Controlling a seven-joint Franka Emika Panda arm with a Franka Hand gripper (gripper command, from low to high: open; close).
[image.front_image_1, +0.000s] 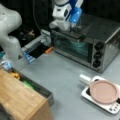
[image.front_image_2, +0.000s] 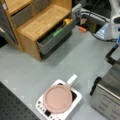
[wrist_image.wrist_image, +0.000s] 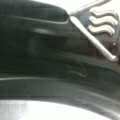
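My gripper (image.front_image_1: 75, 27) is down at the top front edge of a silver toaster oven (image.front_image_1: 100, 32), right by the upper rim of its glass door (image.front_image_1: 71, 46). Its fingertips blend into the dark edge there. Through the glass a pale teal shape (image.front_image_1: 77, 45) shows inside. The wrist view is filled by a dark, glossy surface very close up, with a silver wavy heat mark (wrist_image.wrist_image: 102, 21) at the top right; no fingers appear in it. In a front view only the oven's corner (image.front_image_2: 107, 92) and a white part of the arm (image.front_image_2: 115, 18) show.
A pan with a pink lid (image.front_image_1: 103, 91) (image.front_image_2: 58, 98) sits on a white cooker base (image.front_image_1: 113, 108) (image.front_image_2: 76, 98). A wooden cabinet (image.front_image_1: 20, 97) (image.front_image_2: 41, 23) has an open grey drawer (image.front_image_1: 42, 91) (image.front_image_2: 56, 37) holding yellow and green items. An orange item (image.front_image_1: 49, 50) lies by the oven.
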